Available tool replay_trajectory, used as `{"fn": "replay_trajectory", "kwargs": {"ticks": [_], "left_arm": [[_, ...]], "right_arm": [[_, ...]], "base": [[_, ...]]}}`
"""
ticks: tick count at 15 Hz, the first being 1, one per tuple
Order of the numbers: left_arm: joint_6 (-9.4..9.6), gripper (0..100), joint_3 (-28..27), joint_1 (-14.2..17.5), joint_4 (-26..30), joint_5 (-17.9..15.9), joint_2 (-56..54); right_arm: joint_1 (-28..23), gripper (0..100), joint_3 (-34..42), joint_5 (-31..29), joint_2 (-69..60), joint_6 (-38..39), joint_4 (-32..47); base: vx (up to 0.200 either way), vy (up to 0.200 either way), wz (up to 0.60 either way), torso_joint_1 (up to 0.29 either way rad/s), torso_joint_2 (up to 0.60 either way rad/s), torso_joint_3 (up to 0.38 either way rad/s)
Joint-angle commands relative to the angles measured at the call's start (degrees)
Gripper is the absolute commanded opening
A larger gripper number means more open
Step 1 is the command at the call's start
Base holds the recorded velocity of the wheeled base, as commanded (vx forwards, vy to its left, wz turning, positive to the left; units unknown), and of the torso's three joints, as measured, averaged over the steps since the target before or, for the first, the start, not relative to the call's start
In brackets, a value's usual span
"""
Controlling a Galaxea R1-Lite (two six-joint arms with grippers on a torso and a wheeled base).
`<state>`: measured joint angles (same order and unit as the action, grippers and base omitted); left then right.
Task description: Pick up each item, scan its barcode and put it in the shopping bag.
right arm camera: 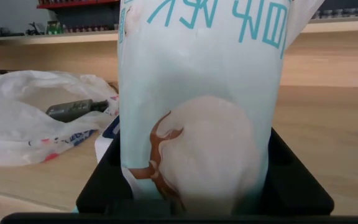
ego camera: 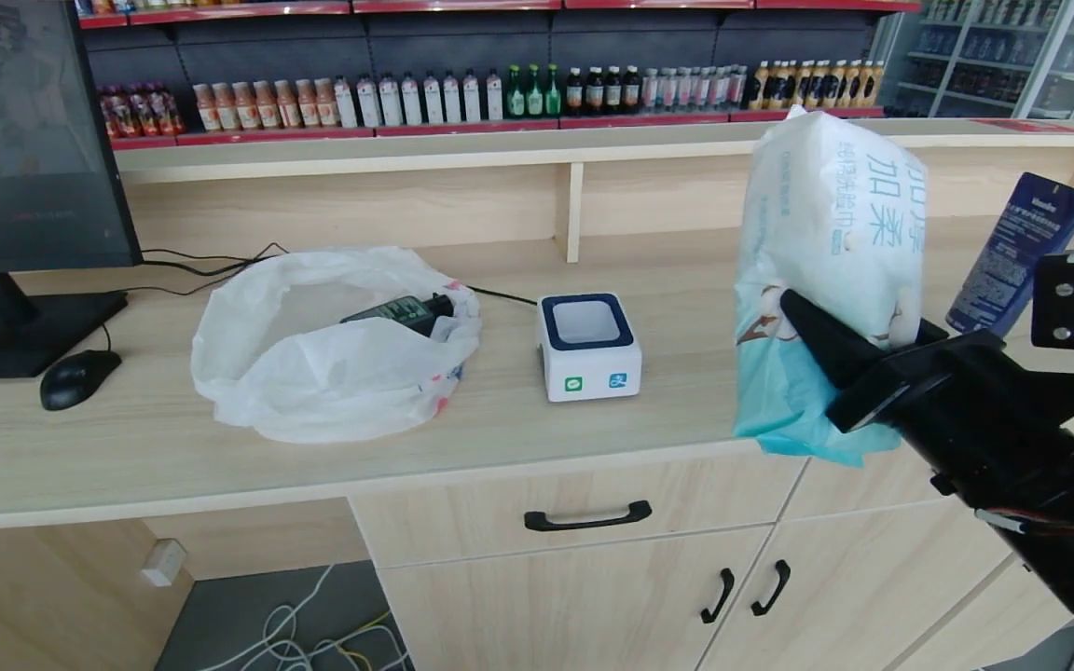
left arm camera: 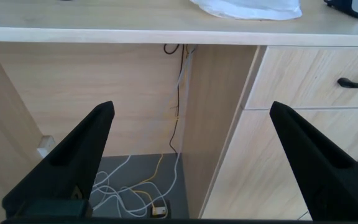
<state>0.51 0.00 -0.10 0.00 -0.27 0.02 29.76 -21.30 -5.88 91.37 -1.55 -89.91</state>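
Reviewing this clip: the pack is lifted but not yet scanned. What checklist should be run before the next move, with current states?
1. Right gripper shut firmly on the pack: ok.
2. Scanner window uncovered: ok.
3. Pack's barcode turned toward the scanner: cannot tell.
4. Shopping bag mouth open: ok; a dark item lies in it.
5. Left gripper open, low in front of the cabinet, off the pack's path: ok.
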Motion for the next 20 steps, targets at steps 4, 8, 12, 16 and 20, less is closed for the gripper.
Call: {"fn": "replay_trajectory", "kwargs": {"ticks": [4, 8, 12, 16, 20], "left_arm": [[0.10, 100, 0.00, 0.01, -0.18, 0.00, -0.02], [0.10, 100, 0.00, 0.01, -0.18, 0.00, -0.02], [0.10, 100, 0.00, 0.01, -0.26, 0.00, -0.02], [0.37, 100, 0.00, 0.01, -0.35, 0.00, -0.02], [0.37, 100, 0.00, 0.01, -0.44, 0.09, -0.02]], "right_arm": [[3.38, 0, 1.26, 0.16, 4.26, 0.05, -0.09], [7.68, 0, -4.63, 0.16, 8.91, 0.14, -0.09], [8.21, 0, -9.11, 0.25, 14.28, 0.23, -0.09], [6.89, 0, -12.45, 0.25, 19.11, 0.49, -0.09], [1.80, 0, -14.12, 0.25, 20.60, 0.58, -0.09]], "base": [[0.000, 0.100, 0.00, 0.000, 0.00, 0.000], [0.000, 0.000, 0.00, 0.000, 0.00, 0.000], [0.000, 0.000, 0.00, 0.000, 0.00, 0.000], [0.000, 0.000, 0.00, 0.000, 0.00, 0.000], [0.000, 0.000, 0.00, 0.000, 0.00, 0.000]]}}
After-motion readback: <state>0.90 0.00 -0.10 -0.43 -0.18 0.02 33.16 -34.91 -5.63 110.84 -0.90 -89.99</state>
